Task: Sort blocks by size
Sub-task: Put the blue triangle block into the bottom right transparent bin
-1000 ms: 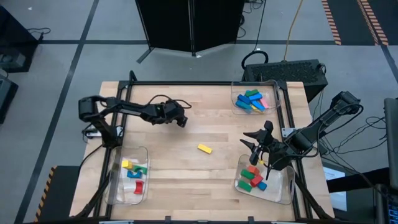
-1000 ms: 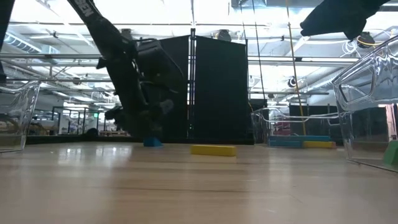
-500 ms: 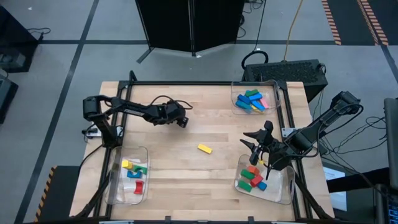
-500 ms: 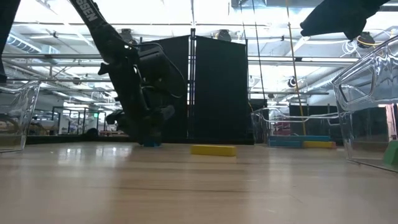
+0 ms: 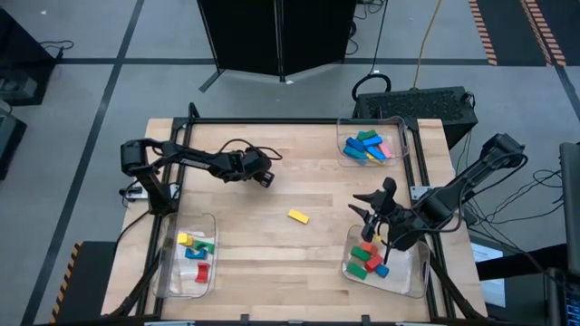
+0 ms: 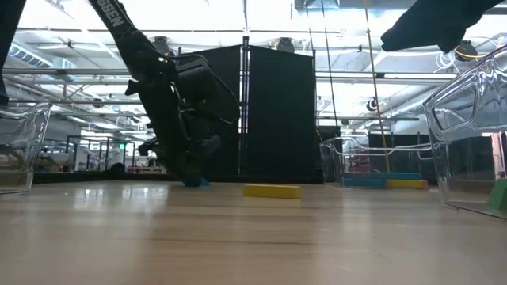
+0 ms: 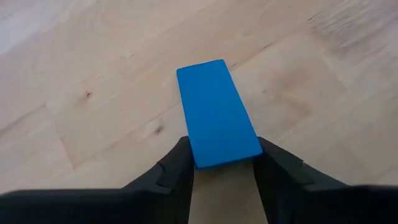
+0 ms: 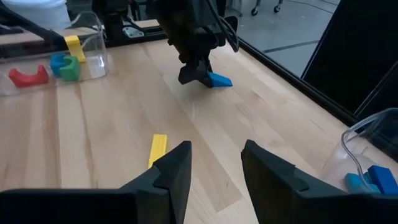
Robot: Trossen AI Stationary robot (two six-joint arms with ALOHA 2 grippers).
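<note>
Left gripper (image 7: 222, 167) clamped on blue block (image 7: 216, 112) at tabletop. Right gripper (image 8: 214, 158) spread apart above tray, yellow block (image 8: 157, 149) ahead.

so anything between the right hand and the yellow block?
No. The high view shows only bare wood between the right hand and the yellow block.

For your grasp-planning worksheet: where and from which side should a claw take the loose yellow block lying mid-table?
Grip the yellow block across its narrow width, on its two long sides near the middle, coming straight down from above. It lies flat on the table with open wood all around.
</note>
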